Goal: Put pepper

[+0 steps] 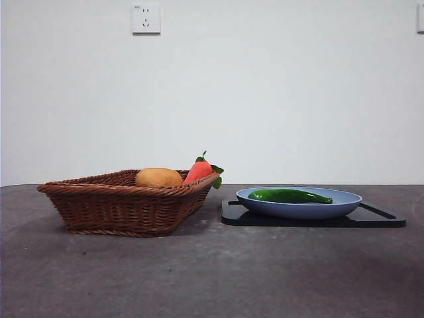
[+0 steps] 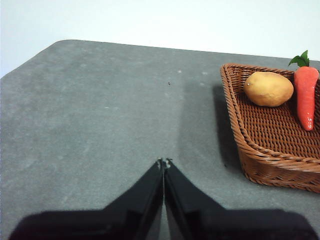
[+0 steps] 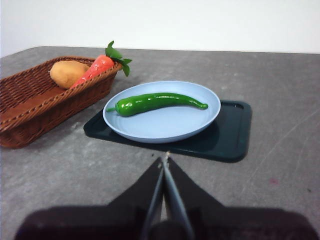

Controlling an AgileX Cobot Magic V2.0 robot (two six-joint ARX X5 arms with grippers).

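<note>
The long glossy green pepper (image 1: 289, 196) (image 3: 156, 102) lies across the blue plate (image 1: 344, 203) (image 3: 165, 127), which rests on a black tray (image 1: 381, 217) (image 3: 230, 135). My right gripper (image 3: 165, 161) is shut and empty, a short way in front of the plate and apart from it. My left gripper (image 2: 164, 161) is shut over bare table, to the side of the wicker basket (image 2: 260, 165), touching nothing. Neither arm shows in the front view.
The brown wicker basket (image 1: 119, 209) (image 3: 35, 112) stands left of the tray and holds a yellow-orange oval fruit (image 1: 159, 177) (image 2: 268, 89) and a red-orange carrot-like vegetable (image 1: 200, 170) (image 2: 306, 95) with green leaves. Grey tabletop (image 1: 212, 278) stretches in front; a white wall is behind.
</note>
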